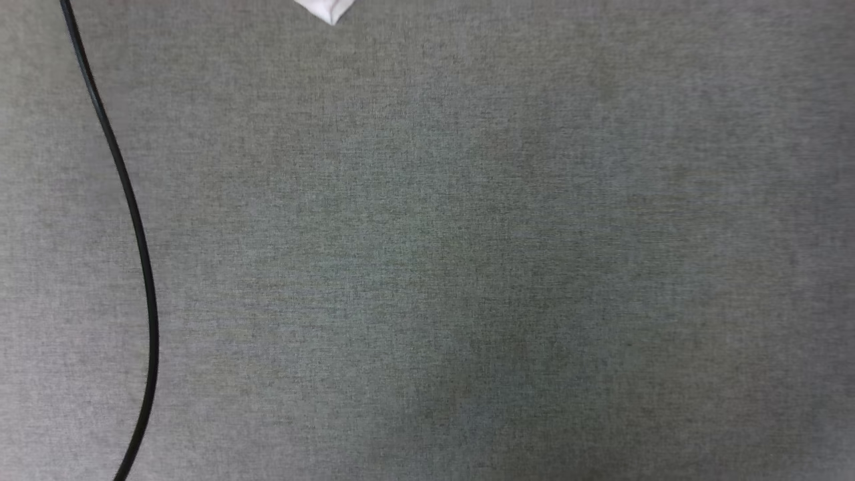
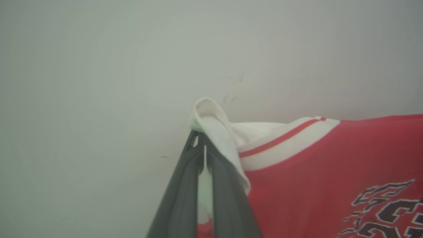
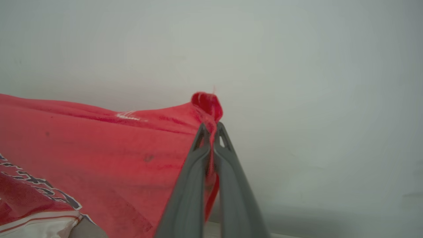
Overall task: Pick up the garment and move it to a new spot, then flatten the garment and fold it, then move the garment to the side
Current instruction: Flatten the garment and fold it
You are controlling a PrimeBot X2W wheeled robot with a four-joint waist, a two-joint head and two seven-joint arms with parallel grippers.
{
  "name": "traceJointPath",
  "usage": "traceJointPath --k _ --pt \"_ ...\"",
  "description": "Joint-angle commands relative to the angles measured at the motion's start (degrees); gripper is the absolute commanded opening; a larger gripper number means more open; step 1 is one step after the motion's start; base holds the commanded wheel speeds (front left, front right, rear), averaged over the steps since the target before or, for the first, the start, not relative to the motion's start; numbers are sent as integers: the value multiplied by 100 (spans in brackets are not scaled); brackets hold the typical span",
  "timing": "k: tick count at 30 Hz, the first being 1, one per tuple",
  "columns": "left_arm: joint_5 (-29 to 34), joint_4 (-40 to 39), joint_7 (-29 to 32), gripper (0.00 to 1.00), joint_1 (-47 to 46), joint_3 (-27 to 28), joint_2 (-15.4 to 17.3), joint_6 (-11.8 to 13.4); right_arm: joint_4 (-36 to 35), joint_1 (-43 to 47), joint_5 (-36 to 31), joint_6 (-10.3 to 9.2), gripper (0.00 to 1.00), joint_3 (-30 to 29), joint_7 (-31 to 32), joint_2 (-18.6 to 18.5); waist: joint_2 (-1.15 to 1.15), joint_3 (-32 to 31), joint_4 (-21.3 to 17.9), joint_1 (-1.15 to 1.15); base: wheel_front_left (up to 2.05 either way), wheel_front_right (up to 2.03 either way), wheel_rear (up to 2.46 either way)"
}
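One garment (image 2: 330, 172): red jersey with a white sleeve panel, red stripe trim and dark white-outlined print. It is stretched between both claws in front of a pale backdrop (image 2: 99, 66).
Left claw (image 2: 202, 140): clenched on a white sleeve fold that bunches above the fingertips.
Right claw (image 3: 211, 134): clenched on a bunched red edge.
One grey woven counter (image 1: 467, 267), head view: black cable (image 1: 137, 227) curving down its left side, white fabric tip (image 1: 328, 9) at the top edge.

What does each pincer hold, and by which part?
Both hold the red jersey: left pincer pinches its white sleeve edge, right pincer a bunched red edge.
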Motion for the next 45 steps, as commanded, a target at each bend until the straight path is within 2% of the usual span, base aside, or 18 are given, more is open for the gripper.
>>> traceJointPath --k 1,9,15,20,26,30,38,45 --pt "-126 60 0 0 55 -80 -13 6 88 5 9 -12 0 36 -93 0 0 107 39 -1 0 0 0" --pt "-1126 88 -37 0 1080 -840 106 3 719 815 251 -10 0 483 -505 63 0 -106 27 -1 0 0 0" --pt "-1951 -109 -317 0 2479 -1356 174 2 1056 2133 666 -10 0 939 -933 16 0 -694 27 -1 0 0 0" --pt "-2366 -313 -642 0 3776 -1658 346 2 997 3396 1116 -10 0 1248 -1264 -3 0 -1312 -9 -1 0 0 0" --pt "-2583 -630 -832 0 5108 -1825 480 3 551 4793 1560 -11 0 1628 -1311 -340 0 -2009 24 -1 0 0 0" --pt "-2627 -837 -871 0 5923 -1779 564 18 162 5614 1719 -12 0 1646 -1317 -547 0 -2415 20 -1 0 0 0" --pt "-2659 -1508 -895 0 7271 -1663 737 348 -538 7050 1737 -13 0 1319 -1291 -632 0 -3000 50 -1 0 0 0" --pt "-2855 -2421 -899 0 8556 -1552 1003 799 -1409 8471 1497 -14 0 726 -1024 -414 0 -3384 78 -1 0 0 0"
